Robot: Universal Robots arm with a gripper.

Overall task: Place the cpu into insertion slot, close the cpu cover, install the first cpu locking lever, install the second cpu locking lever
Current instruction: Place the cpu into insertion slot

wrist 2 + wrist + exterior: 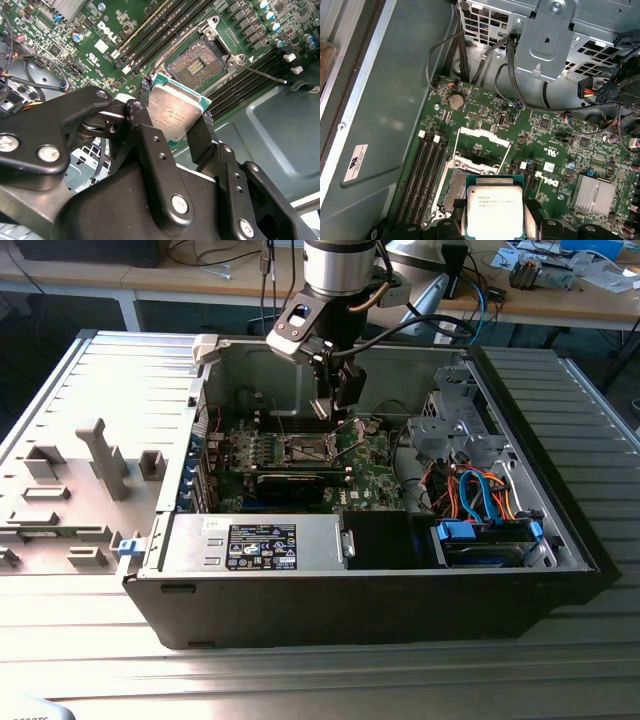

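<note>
The cpu (172,112) shows its silvery top, tilted, with my gripper (175,106) shut on its two opposite edges by the black fingers (146,107). It hangs just above the green motherboard (555,150), next to the insertion slot (197,65), whose dark pin field lies bare inside its metal rim. In the first wrist view the cpu (495,210) covers part of the insertion slot (451,187). The cpu cover (485,133) is swung open and lies back beyond the socket. A thin locking lever (265,74) sticks out sideways. In the exterior view the gripper (340,408) hovers over the socket (305,447).
The open computer case (560,530) walls in the board. A drive cage (555,35) with cables (505,75) stands close by. Memory slots (427,175), a silver heatsink (592,195), a long black card (290,483) and the power supply (260,543) surround the socket. Grey fixtures (100,455) sit outside at the exterior view's left.
</note>
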